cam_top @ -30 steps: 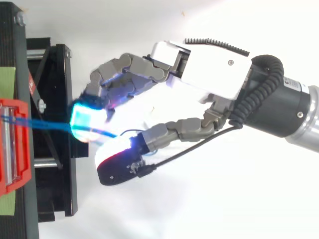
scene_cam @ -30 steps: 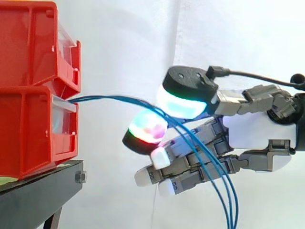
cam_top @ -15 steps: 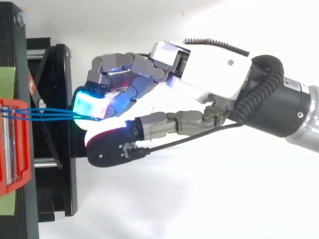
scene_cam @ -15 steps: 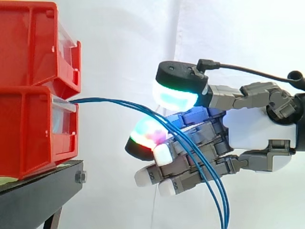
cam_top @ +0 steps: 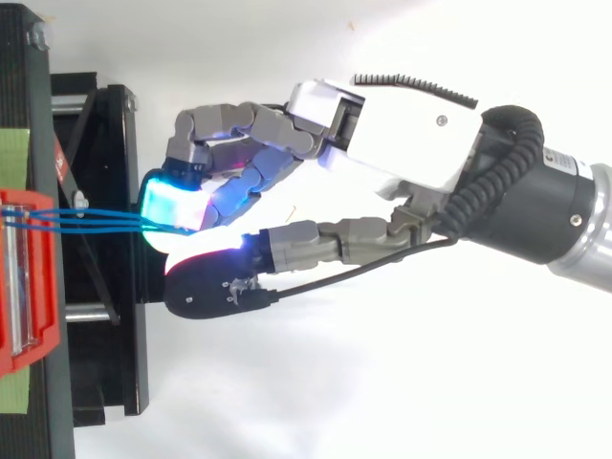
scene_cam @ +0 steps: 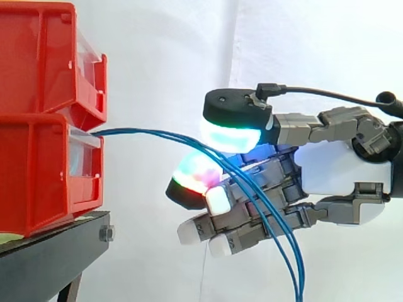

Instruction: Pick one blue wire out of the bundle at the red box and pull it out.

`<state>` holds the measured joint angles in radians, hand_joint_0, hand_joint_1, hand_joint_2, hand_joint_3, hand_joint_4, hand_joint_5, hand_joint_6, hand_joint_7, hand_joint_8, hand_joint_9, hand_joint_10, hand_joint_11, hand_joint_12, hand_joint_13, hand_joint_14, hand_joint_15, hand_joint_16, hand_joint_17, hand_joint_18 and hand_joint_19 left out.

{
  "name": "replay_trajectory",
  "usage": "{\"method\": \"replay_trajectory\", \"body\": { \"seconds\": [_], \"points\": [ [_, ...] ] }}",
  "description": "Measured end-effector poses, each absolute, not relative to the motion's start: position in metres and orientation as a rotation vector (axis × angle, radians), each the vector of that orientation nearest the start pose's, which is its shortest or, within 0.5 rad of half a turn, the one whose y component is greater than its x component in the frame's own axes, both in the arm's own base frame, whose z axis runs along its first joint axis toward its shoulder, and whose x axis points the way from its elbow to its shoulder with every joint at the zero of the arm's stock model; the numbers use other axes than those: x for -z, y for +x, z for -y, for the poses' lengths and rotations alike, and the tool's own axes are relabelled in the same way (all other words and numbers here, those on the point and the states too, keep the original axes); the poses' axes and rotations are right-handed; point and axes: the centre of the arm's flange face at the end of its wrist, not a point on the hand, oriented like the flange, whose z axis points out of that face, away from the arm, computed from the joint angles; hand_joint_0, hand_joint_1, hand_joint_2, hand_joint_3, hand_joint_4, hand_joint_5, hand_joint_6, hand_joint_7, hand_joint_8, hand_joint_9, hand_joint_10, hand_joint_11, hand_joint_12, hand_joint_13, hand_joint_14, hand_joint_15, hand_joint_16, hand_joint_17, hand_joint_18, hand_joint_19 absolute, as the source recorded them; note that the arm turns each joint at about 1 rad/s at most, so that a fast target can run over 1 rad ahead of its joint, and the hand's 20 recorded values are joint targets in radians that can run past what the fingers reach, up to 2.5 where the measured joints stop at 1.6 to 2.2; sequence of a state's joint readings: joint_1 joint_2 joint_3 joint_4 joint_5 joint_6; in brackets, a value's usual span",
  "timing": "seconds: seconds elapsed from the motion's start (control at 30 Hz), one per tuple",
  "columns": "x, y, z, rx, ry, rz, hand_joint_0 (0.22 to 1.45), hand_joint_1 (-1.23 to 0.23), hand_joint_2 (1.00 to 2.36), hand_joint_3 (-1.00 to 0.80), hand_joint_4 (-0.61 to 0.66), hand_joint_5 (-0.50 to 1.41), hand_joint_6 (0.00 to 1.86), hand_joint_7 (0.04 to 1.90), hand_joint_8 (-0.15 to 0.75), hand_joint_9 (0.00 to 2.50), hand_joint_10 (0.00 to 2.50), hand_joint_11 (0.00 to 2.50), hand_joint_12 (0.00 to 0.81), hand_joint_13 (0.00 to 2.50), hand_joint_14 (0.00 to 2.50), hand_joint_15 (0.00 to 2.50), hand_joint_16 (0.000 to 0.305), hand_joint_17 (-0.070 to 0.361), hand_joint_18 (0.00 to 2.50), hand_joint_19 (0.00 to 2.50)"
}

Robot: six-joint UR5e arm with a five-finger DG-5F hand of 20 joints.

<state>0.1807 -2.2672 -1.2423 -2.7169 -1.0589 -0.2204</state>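
Observation:
A bundle of thin blue wires (scene_cam: pixel 145 132) leaves the front slot of the lower red bin (scene_cam: pixel 38 176) and arcs right, then drops past the hand (scene_cam: pixel 340 173). The wires run between the thumb's cyan-green pad (scene_cam: pixel 230 132) above and a green-red glowing fingertip (scene_cam: pixel 195 176) below, which sit close together with the fingers curled around the bundle. From above, the wires (cam_top: pixel 86 220) stretch nearly straight from the red bin (cam_top: pixel 24 277) to the cyan pad (cam_top: pixel 172 203) of the hand (cam_top: pixel 402 143).
A second red bin (scene_cam: pixel 38 56) is stacked on the lower one. Both rest on a black stand (scene_cam: pixel 50 258), whose frame (cam_top: pixel 105 143) lies beneath the fingertips. A white curtain hangs behind.
The thumb has swung left, closing towards the glowing fingertip. The wires, slack and curved a second ago, still hang in a curve from the bin.

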Motion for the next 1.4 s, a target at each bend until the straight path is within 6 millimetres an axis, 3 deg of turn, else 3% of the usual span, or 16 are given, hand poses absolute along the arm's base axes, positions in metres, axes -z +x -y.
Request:
{"method": "replay_trajectory", "body": {
  "seconds": [0.17, 0.3, 0.47, 0.67, 0.9, 1.2, 1.33, 1.4],
  "points": [
    [-0.264, 0.75, 0.048, -0.842, 1.174, -1.044, 0.6, -0.68, 1.02, -0.22, 0.29, -0.06, 0.56, 1.25, 0.247, 1.05, 0.02, 0.56, 0.367, 0.52, 0.01, 0.31, 0.058, 0.13, 0.38, 0.5],
    [-0.271, 0.749, 0.048, -0.838, 1.16, -1.047, 0.6, -0.71, 1.01, -0.2, 0.3, -0.08, 0.64, 1.09, 0.255, 1.06, 0.02, 0.62, 0.376, 0.52, 0.01, 0.31, 0.059, 0.133, 0.39, 0.49],
    [-0.275, 0.749, 0.048, -0.835, 1.153, -1.048, 0.59, -0.73, 1.01, -0.22, 0.32, -0.09, 0.66, 1.04, 0.251, 1.06, 0.02, 0.62, 0.375, 0.52, 0.01, 0.32, 0.059, 0.134, 0.39, 0.5],
    [-0.282, 0.748, 0.048, -0.838, 1.147, -1.042, 0.59, -0.71, 1.01, -0.21, 0.3, -0.07, 0.64, 1.1, 0.252, 1.09, 0.02, 0.61, 0.376, 0.53, 0.01, 0.3, 0.06, 0.135, 0.4, 0.49],
    [-0.284, 0.747, 0.046, -0.84, 1.144, -1.042, 0.61, -0.77, 1.02, -0.16, 0.27, -0.12, 0.77, 0.86, 0.257, 1.06, 0.02, 0.7, 0.376, 0.53, 0.02, 0.32, 0.058, 0.132, 0.4, 0.49],
    [-0.284, 0.747, 0.045, -0.839, 1.143, -1.044, 0.64, -0.81, 1.02, -0.15, 0.17, -0.16, 0.83, 0.72, 0.243, 1.0, 0.02, 0.75, 0.365, 0.54, 0.02, 0.35, 0.056, 0.126, 0.42, 0.51],
    [-0.284, 0.747, 0.045, -0.839, 1.143, -1.044, 0.63, -0.81, 1.02, -0.16, 0.23, -0.16, 0.83, 0.71, 0.24, 1.01, 0.03, 0.74, 0.363, 0.54, 0.02, 0.35, 0.056, 0.126, 0.42, 0.51],
    [-0.283, 0.747, 0.044, -0.839, 1.144, -1.043, 0.6, -0.78, 1.02, -0.17, 0.26, -0.13, 0.8, 0.83, 0.249, 1.04, 0.03, 0.68, 0.367, 0.55, 0.01, 0.34, 0.058, 0.13, 0.43, 0.53]
  ]
}}
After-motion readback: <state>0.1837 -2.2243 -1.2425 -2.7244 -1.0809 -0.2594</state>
